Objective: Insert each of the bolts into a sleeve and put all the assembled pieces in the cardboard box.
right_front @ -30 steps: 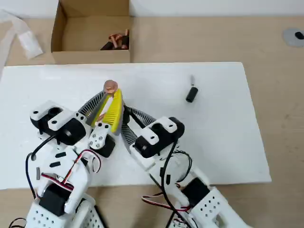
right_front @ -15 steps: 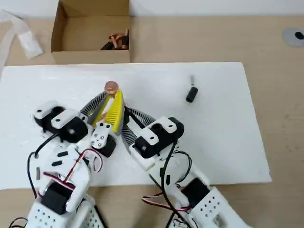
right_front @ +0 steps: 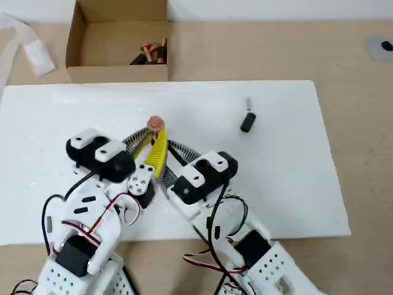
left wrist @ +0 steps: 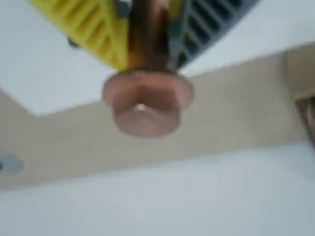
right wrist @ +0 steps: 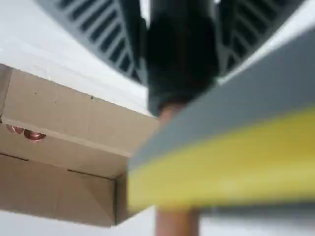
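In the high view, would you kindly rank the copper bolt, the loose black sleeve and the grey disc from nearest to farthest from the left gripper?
1. Copper bolt: clamped in the left gripper itself.
2. Loose black sleeve: on the white board, off to the right.
3. Grey disc: on the table, far right corner.

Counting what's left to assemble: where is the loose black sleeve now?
In the high view the black sleeve lies alone on the right half of the white board, to the right of the held copper bolt.
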Available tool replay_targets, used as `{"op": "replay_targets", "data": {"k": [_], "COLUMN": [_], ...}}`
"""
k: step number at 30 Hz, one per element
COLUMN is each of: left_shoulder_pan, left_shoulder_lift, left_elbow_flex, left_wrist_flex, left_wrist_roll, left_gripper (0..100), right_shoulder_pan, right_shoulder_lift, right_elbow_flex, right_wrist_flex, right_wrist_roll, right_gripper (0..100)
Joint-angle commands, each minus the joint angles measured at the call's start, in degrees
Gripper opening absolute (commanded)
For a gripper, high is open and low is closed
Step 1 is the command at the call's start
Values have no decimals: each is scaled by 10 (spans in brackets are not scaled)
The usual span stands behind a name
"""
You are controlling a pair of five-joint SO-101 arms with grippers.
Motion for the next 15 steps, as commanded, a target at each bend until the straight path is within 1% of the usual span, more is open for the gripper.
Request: {"op": "replay_targets", "data": {"k": [1, 3, 5, 11, 15], "left_shoulder_pan": [-10, -27, -40, -55, -62], "left_shoulder_lift": [-4, -3, -3, -3, -2], "left_elbow_flex": [-59, -82, -98, -160, -236], "left_wrist_flex": [60, 90, 110, 191, 265], "left_wrist_roll": [24, 65, 84, 84, 84], "left_gripper": [114, 157, 174, 175, 172], "right_shoulder_pan": [7, 9, 9, 10, 46], "right_shoulder_lift": [-11, -10, -9, -8, -5], "right_elbow_flex": [0, 0, 0, 0, -26], "right_wrist_flex": [-2, 2, 2, 2, 4], "right_wrist_roll": [6, 6, 6, 6, 6], "right_gripper": [9, 9, 9, 9, 9]}}
